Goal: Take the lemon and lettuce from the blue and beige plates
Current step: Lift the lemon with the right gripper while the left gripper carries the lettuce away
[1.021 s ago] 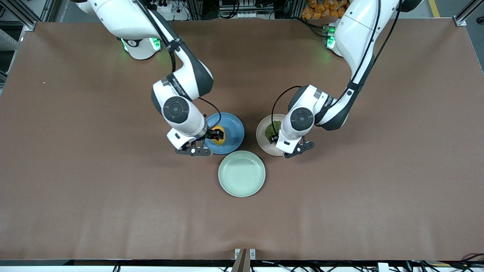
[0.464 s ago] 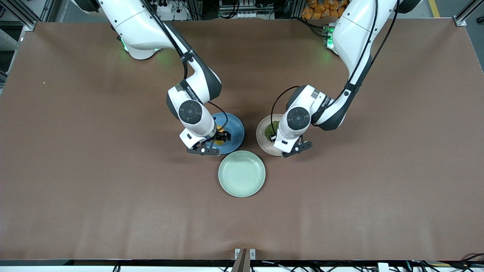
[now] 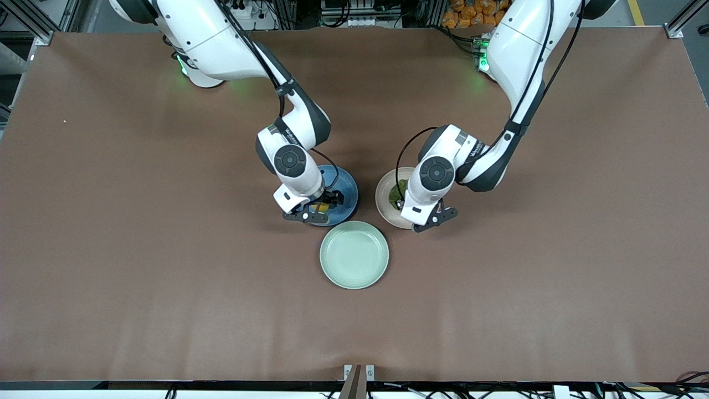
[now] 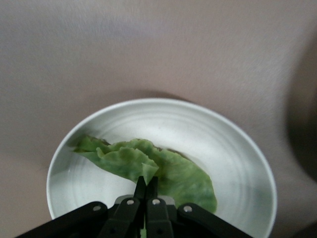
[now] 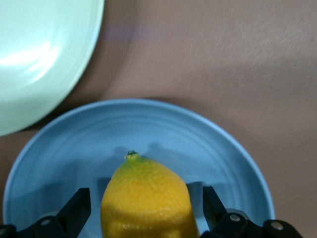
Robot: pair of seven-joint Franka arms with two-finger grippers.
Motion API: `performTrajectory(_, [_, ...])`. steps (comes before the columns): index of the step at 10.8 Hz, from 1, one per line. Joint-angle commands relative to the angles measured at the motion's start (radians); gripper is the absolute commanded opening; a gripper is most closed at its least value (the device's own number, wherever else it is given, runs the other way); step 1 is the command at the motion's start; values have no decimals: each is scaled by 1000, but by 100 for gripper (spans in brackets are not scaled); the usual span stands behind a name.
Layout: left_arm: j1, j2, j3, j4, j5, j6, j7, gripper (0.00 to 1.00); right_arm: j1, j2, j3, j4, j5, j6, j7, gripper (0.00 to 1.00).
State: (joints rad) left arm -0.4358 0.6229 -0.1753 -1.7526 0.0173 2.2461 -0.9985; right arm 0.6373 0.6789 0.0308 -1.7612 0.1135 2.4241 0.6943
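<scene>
A robot lab: two arm bases bolted at a brown-covered bench (image 3: 111,249), aluminium framing (image 3: 33,22) and cables (image 3: 354,14) along its edge.

Even overhead light, soft shadows; wrist views blur, perhaps from motion.

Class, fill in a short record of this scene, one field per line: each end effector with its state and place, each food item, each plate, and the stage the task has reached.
left end effector: shut on the lettuce, low over the beige plate
right end effector: open, fingers either side of the lemon, not yet closed
lemon: on the blue plate
lettuce: lying in the beige plate, one edge pinched
green plate: empty, nearer the front camera than the other two plates
stage: lettuce gripped, lemon about to be gripped, neither clearly lifted
</scene>
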Motion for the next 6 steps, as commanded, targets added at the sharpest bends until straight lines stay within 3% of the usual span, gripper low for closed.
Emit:
performTrajectory(1, [23, -119, 10, -4, 29, -115, -23, 0, 9, 2, -9, -1, -21, 4, 14, 63])
performTrajectory(2, [57, -170, 10, -2, 29, -163, 9, 0, -1, 1, -9, 2, -24, -2, 10, 38])
performTrajectory(3, [98, -208, 10, 2, 29, -204, 100, 0, 1, 1, -9, 2, -26, -3, 7, 22])
performTrajectory(4, [156, -241, 8, 4, 29, -227, 192, 0, -1, 1, -9, 6, -26, -3, 4, 15])
performTrajectory(6, [271, -264, 5, 7, 27, -240, 385, 0, -8, -11, -9, 19, -26, -26, 1, 11])
